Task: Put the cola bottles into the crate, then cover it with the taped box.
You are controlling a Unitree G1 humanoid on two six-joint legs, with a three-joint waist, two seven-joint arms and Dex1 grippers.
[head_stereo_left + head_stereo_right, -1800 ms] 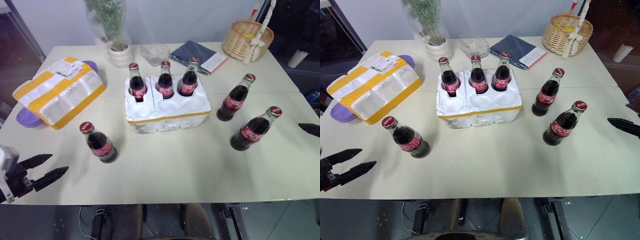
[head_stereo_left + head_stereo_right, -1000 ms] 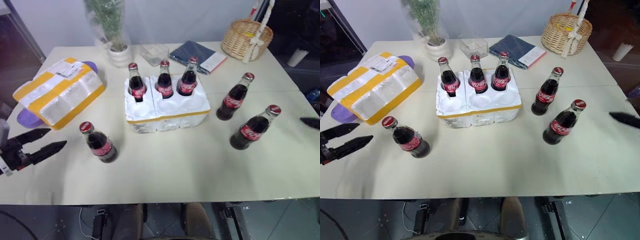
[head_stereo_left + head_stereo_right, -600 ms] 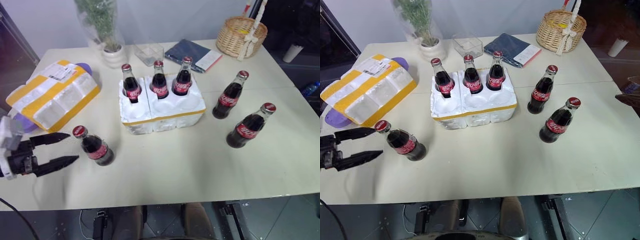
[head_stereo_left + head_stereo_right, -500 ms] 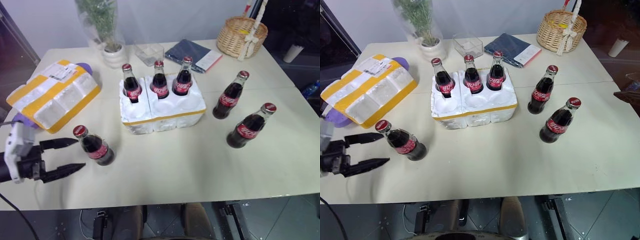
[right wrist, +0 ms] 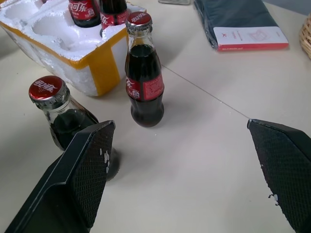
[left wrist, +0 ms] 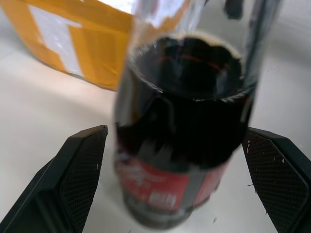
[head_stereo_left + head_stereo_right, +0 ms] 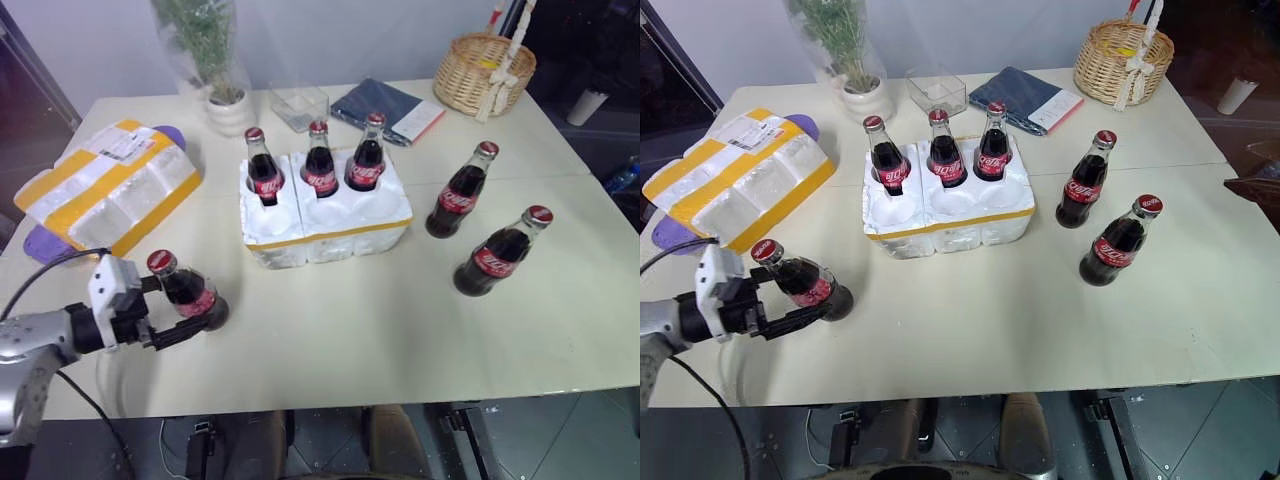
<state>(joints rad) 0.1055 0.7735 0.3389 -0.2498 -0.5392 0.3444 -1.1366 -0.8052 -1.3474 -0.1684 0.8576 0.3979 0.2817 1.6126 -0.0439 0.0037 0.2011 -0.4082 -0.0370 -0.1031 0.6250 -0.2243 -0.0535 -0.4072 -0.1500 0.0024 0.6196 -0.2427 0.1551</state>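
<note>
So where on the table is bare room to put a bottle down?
Free: the front strip between the crate and the table edge. Crowded: the back edge, with plant pot, clear tray, notebook, basket.

White script on red labels and caps of cola bottles (image 5: 144,85); wording reads 可口可乐.

crate (image 7: 330,220): white foam, three cola bottles (image 7: 320,170) upright in back wells | three outside | taped box (image 7: 110,187) left of crate, tilted
</note>
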